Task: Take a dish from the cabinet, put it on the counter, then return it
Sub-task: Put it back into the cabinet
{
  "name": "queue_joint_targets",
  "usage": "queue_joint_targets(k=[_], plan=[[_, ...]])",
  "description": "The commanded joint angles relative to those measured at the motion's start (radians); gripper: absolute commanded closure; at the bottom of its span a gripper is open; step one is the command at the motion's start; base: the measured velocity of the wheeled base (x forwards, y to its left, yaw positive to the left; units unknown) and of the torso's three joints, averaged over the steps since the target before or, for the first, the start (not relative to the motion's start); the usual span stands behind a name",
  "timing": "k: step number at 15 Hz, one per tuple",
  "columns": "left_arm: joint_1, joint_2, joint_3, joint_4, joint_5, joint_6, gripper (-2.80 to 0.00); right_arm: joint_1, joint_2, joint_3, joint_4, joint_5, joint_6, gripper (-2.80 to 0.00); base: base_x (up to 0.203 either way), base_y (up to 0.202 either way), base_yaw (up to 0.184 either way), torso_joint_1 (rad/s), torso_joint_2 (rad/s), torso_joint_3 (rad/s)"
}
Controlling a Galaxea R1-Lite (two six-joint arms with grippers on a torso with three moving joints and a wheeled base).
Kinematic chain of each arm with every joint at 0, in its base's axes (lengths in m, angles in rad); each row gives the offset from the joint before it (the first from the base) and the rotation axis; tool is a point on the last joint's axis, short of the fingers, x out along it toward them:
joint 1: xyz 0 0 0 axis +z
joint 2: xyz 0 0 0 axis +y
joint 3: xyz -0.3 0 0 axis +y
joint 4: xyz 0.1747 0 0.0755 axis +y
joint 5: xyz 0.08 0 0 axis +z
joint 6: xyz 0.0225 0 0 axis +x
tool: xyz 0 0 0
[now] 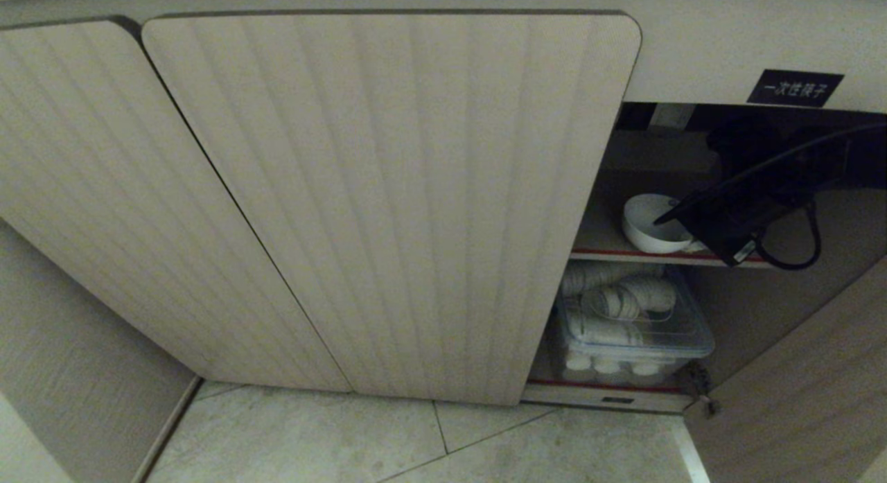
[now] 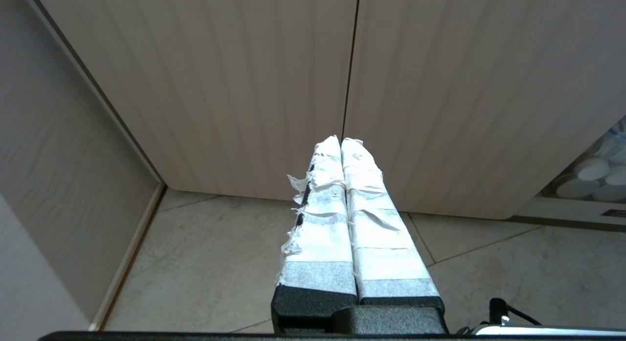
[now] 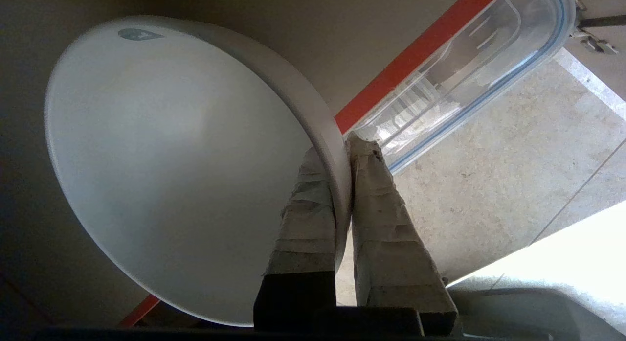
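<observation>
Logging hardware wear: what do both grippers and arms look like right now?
Left gripper: two long flat fingers wrapped in white tape, frayed and torn along one edge, on a black base. Right gripper: the same taped fingers, tape grubbier and creased, black base. In the head view the right arm is black with a looping black cable.

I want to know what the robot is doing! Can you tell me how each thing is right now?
cabinet: right side open, left doors shut.
dish: on upper shelf, rim pinched.
right gripper: shut on dish rim.
left gripper: shut, empty, parked in front of shut doors.
clear lidded box: closed, on lower shelf.
</observation>
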Motion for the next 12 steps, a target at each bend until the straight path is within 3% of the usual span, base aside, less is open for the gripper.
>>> queue_joint_targets(k=[1, 12], plan=[[0.000, 0.000, 0.000, 0.000, 0.000, -0.001, 0.00, 0.000, 0.010, -0.004, 0.002, -0.001, 0.005, 0.00, 0.000, 0.000, 0.000, 0.000, 0.00, 0.000], [0.000, 0.000, 0.000, 0.000, 0.001, -0.001, 0.00, 0.000, 0.043, -0.058, 0.005, -0.016, 0.007, 0.00, 0.000, 0.000, 0.000, 0.000, 0.00, 0.000]])
